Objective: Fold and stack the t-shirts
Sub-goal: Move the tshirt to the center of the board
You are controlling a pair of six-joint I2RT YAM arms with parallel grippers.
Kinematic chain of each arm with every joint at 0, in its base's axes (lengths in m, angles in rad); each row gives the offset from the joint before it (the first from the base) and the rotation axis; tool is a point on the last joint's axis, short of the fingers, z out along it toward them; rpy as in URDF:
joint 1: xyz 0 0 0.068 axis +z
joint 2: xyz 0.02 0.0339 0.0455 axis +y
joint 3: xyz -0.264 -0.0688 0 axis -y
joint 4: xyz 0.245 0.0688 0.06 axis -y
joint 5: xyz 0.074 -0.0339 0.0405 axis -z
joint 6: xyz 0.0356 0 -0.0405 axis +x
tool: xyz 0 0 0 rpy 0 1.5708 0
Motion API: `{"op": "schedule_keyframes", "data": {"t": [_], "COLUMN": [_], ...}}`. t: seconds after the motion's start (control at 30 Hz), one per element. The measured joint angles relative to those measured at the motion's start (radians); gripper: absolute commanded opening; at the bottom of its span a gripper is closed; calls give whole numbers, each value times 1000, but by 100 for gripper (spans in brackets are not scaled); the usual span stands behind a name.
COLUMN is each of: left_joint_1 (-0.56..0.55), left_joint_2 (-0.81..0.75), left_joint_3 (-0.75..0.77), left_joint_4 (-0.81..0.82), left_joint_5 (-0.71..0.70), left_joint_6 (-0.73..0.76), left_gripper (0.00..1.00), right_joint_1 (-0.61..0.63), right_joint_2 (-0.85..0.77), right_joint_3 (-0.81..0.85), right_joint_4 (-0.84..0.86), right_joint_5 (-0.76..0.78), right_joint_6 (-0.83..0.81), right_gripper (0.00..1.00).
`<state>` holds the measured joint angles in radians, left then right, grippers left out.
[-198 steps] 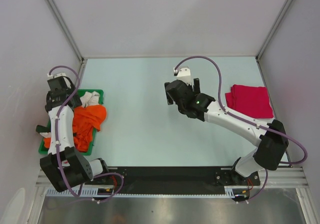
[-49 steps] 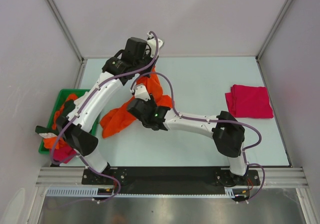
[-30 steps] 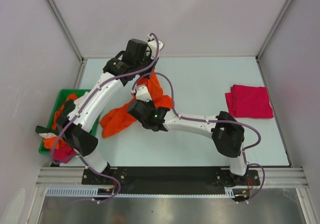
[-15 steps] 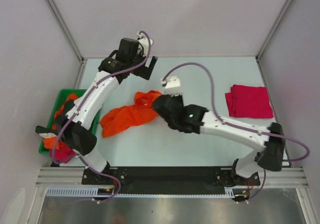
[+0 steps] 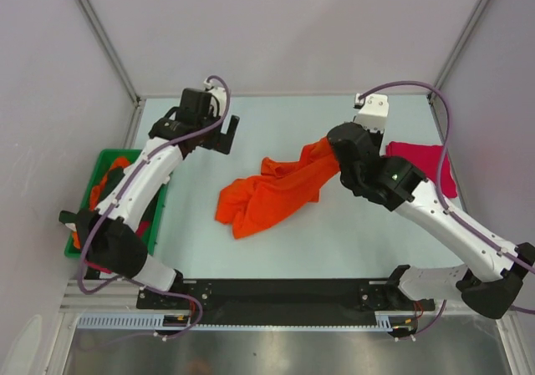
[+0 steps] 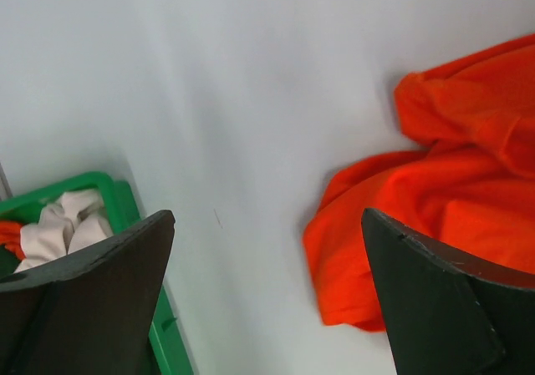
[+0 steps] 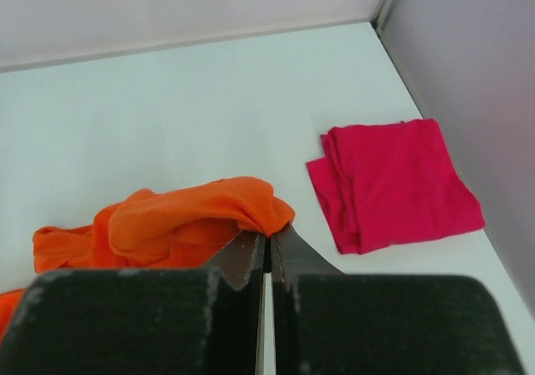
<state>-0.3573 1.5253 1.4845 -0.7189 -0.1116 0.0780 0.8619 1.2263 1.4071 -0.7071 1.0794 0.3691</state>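
Bin [image 6: 125, 200] at the far left has more cloth in it, one cream piece [image 6: 71, 225] and a bit of orange; these wait for their turn.

Next to it the left gripper [image 6: 267, 220] hovers over bare table [image 5: 334, 241], between the bin and the orange shirt [image 5: 272, 191]. Its jaws are spread as wide as they go, and they hold nothing and touch nothing.

The orange shirt lies in the middle of the table as a crumpled strip, not flat. Its left end rests on the table and its right end goes up to the right gripper [image 7: 267, 245]. The jaws of that gripper are pressed together on a fold of the orange cloth, with almost no gap between them.

At the far right, near the wall, the red shirt [image 7: 397, 179] lies folded, well apart from the orange one. I think it is the start of the stack.

I judge the step in hand to be laying out the orange shirt before folding. The next move calls for the left gripper to come down and take the free left end. Then both arms can pull the cloth flat, without a twist. The hem is hard to pick out in the bunch.
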Motion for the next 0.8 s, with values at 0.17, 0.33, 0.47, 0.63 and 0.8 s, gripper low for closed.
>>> {"op": "schedule_keyframes", "data": {"t": [0.17,0.33,0.47,0.63,0.8], "left_joint_1": [37,34,-2,-125,-142], "left_joint_2": [-146,-250,-242,-241,-192], "left_joint_3": [-134,-243,-304,-385,-401], "left_joint_4": [0,-4,-1,-5,-24], "left_joint_5": [40,119,135,129,194], "left_joint_6": [0,1,2,22,32], "left_gripper": [99,92,92,85,78], "right_joint_1": [-34,-42,-50,-58,-59], "right_joint_2": [-24,-13,14,39,44], "right_joint_3": [-66,-113,-117,-117,-119], "right_joint_4": [-1,10,32,51,57], "right_joint_5": [-24,-65,-90,-117,-129], "right_joint_6": [-7,-8,-8,-8,-6], "right_gripper": [0,0,0,0,0]}}
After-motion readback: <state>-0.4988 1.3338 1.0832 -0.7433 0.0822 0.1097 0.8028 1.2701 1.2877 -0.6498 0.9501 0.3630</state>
